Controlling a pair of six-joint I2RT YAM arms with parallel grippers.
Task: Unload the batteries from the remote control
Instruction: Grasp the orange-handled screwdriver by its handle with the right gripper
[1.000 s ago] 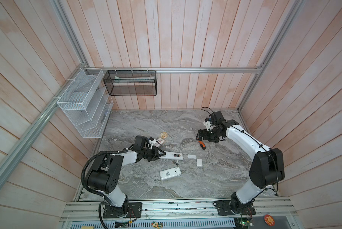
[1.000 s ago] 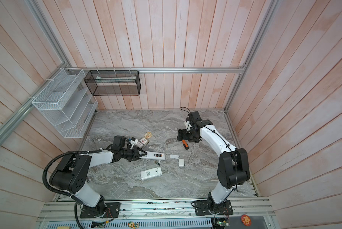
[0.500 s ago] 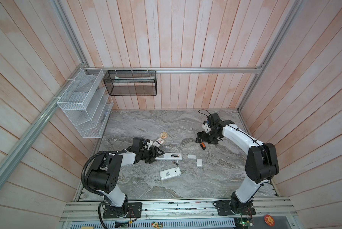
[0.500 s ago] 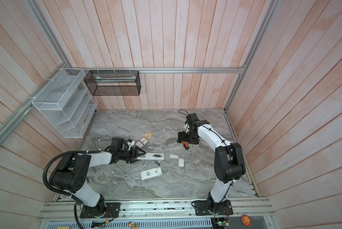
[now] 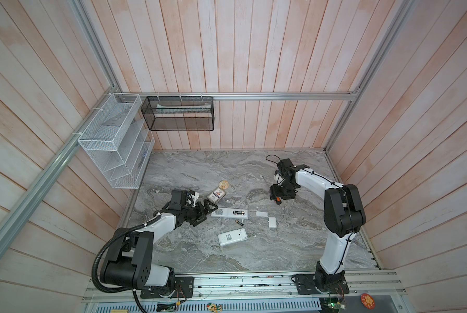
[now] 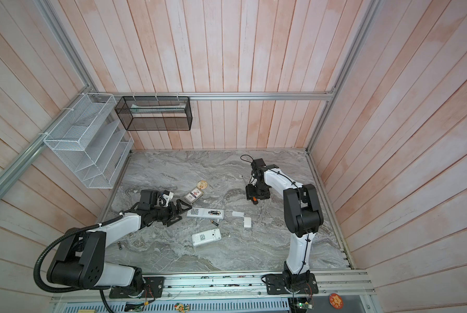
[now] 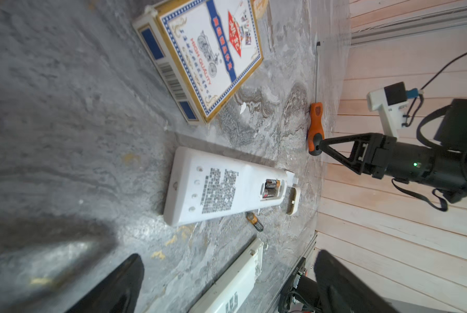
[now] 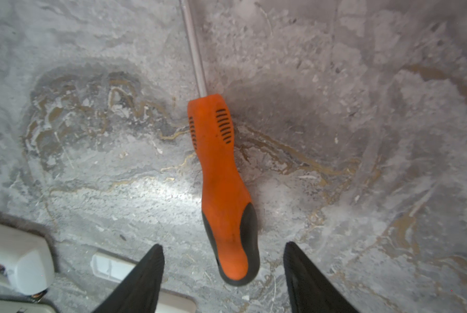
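the remote control [image 7: 221,187] lies back up with its compartment uncovered. 2 batteries [image 7: 271,188] sit inside, at the end away from the left gripper [image 5: 208,215]. 1 loose battery [image 7: 255,221] lies just beside the remote's long edge. the left gripper is spread wide and empty just off the remote's near end, so nothing steadies the remote. a pry at the cells would likely slide or spin it and set the loose battery rolling.

the right gripper [image 8: 223,245], well apart from the remote, straddles the butt of the screwdriver [image 8: 221,168] with a gap on each side and grips nothing. closing this near the butt may squeeze the handle out.

a card box [image 7: 208,54], 2 covers [image 5: 272,222] and a second remote [image 5: 232,236] lie near the remote and crowd any approach.
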